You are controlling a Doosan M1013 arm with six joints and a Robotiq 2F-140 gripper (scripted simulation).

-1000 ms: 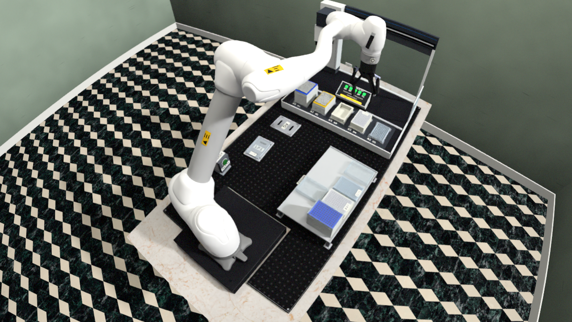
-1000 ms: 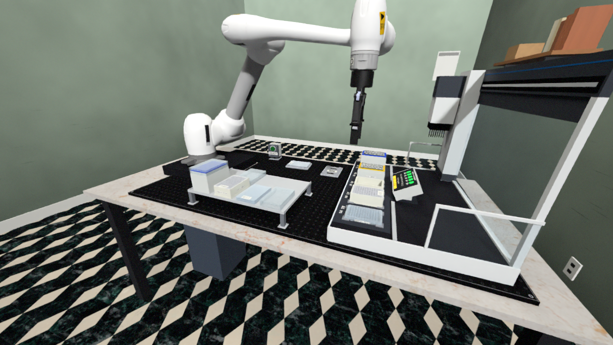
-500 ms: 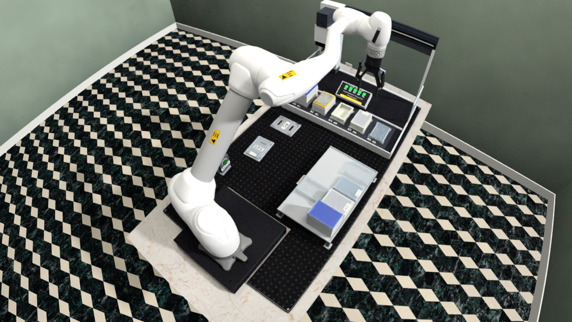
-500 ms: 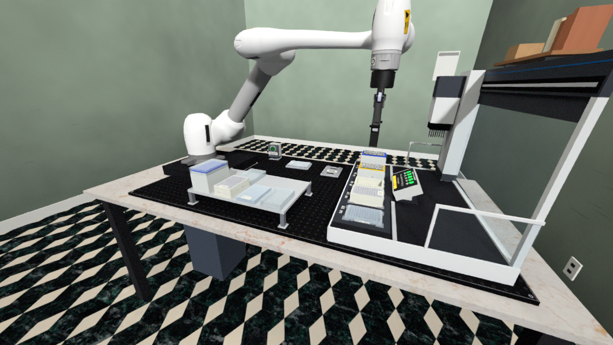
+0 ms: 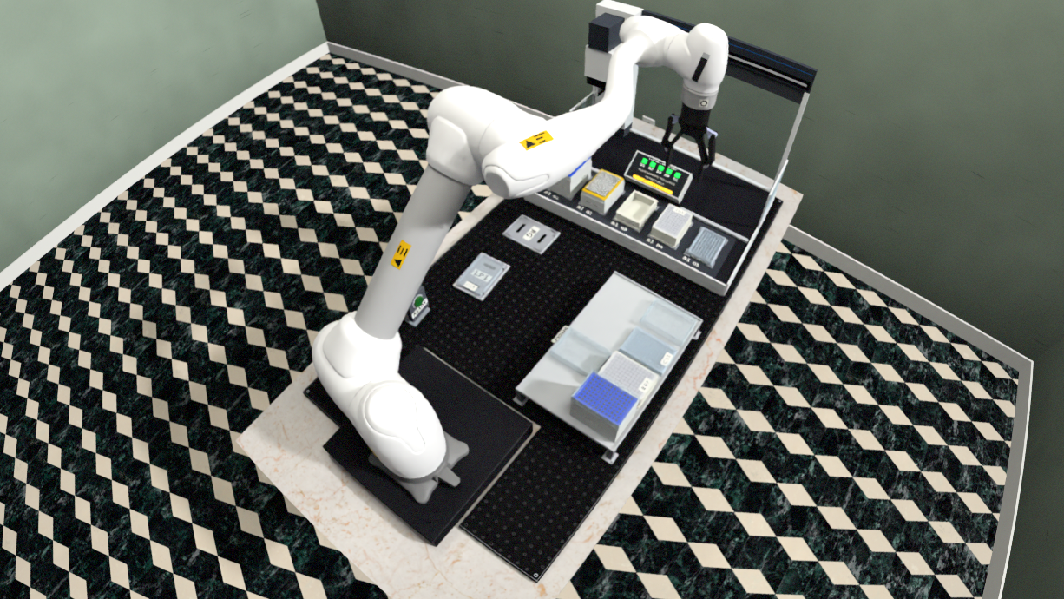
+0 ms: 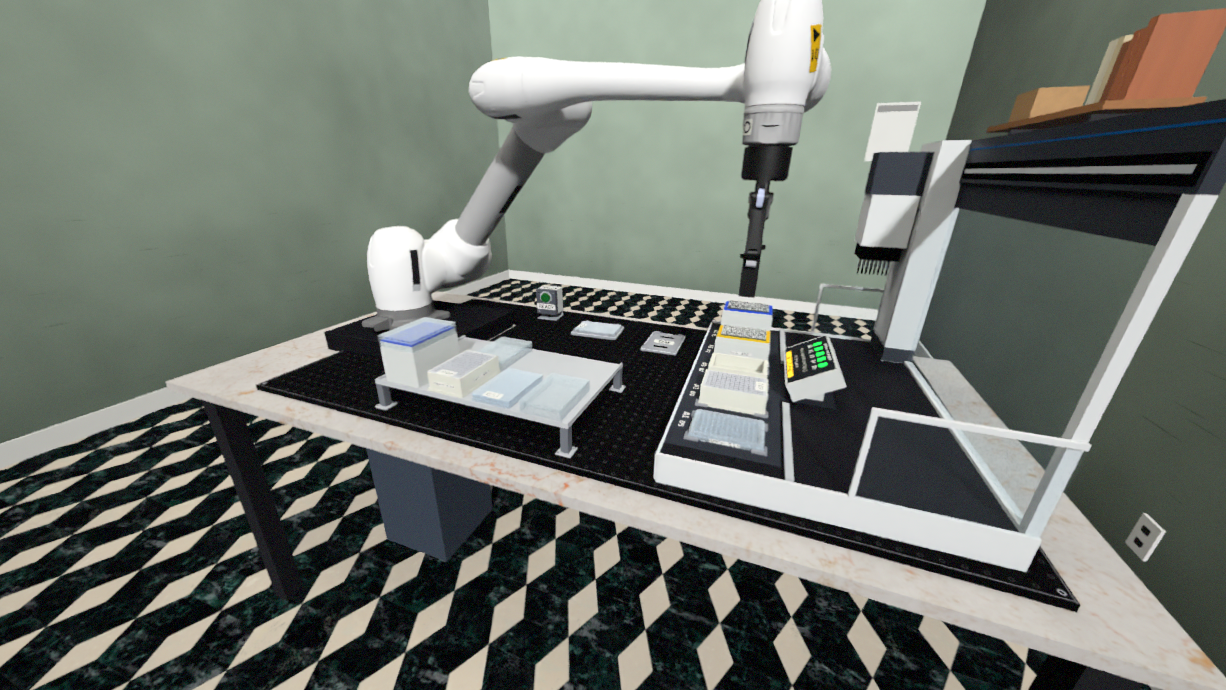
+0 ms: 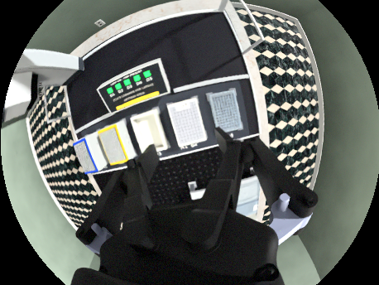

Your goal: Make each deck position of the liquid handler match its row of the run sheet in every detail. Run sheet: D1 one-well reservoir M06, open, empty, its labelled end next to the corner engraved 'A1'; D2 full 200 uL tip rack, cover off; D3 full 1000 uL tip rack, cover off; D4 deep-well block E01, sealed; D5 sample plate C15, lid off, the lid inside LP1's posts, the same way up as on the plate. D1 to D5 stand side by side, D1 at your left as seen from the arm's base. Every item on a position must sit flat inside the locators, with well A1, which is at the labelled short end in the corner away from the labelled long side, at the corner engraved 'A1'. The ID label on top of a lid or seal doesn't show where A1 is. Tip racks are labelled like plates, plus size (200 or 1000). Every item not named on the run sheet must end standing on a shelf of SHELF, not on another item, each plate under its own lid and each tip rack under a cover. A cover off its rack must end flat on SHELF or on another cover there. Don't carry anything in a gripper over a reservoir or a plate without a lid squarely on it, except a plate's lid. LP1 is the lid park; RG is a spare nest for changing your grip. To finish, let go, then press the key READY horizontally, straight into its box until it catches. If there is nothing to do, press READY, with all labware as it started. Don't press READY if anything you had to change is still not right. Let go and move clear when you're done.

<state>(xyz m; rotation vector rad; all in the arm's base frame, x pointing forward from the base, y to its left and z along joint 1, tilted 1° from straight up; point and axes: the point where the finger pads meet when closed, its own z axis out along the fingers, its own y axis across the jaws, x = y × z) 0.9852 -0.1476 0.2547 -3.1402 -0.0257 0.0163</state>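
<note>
My gripper [image 5: 688, 145] is open and empty. It hangs high above the liquid handler's deck, over the row of positions in front of the status panel; it also shows in the side view [image 6: 751, 274] and the wrist view [image 7: 188, 146]. From the left, the row holds a blue-rimmed tip rack [image 7: 87, 155], a yellow-rimmed tip rack [image 5: 601, 189], an open cream one-well reservoir [image 5: 636, 209], a white block [image 5: 672, 225] and a clear plate [image 5: 706, 245]. The arm partly hides the blue-rimmed rack in the top view. A lid lies on the LP1 nest [image 5: 482, 276].
The RG nest [image 5: 527, 230] lies beside LP1. The READY key [image 5: 419, 303] stands by the arm's base. SHELF [image 5: 613, 349] holds a blue-covered rack [image 5: 604, 398], a white plate [image 5: 627, 373] and clear lidded items. The handler's gantry and pipette head [image 6: 887, 214] rise behind the deck.
</note>
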